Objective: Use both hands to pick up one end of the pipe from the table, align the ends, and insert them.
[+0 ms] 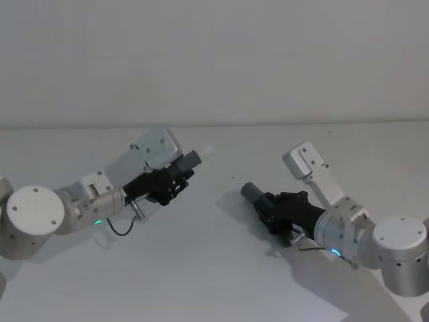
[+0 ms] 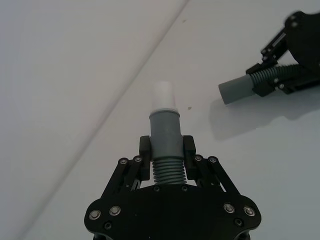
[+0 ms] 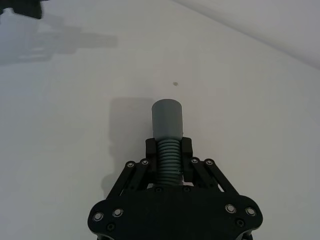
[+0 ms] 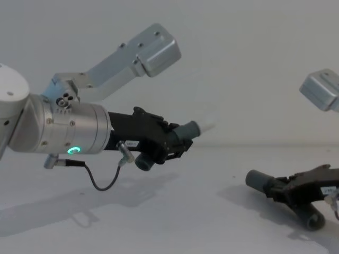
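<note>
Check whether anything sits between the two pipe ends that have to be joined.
Nothing visible does. The left pincer holds its pipe piece, white tip forward, raised above the table; the right pincer holds the grey piece low by the table. Between the two ends lies open space.

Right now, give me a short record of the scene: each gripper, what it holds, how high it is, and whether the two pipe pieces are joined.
Left gripper: shut on left pipe piece, raised above the table
Left piece detail: grey collar with a white tip forward
Right gripper: shut on right pipe piece, low near the table
Join state: pieces apart, not aligned, not inserted
</note>
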{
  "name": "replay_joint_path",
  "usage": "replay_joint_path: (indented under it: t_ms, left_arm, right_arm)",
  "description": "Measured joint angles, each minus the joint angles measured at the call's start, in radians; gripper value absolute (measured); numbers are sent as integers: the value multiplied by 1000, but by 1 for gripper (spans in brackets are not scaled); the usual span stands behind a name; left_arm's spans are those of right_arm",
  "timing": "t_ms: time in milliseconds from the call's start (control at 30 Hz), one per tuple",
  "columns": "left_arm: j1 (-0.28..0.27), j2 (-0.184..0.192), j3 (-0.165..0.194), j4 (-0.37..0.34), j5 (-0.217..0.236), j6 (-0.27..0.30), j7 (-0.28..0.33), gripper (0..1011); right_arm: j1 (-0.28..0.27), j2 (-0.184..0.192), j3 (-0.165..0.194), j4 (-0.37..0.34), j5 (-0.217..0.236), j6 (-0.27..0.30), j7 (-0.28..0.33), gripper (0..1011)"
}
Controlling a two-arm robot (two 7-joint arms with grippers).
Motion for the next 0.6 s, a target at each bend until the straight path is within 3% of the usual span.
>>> replay_joint_path:
  t_ms: [267, 600]
  left_arm:
    - [-29, 25, 40, 40, 75, -131, -25, 348]
    - [-48, 40, 63, 82, 128, -227, -41, 348]
  right_arm:
    - [28, 56, -48, -19, -71, -40, 48, 250]
    - [58, 143, -99, -58, -168, -92, 96, 249]
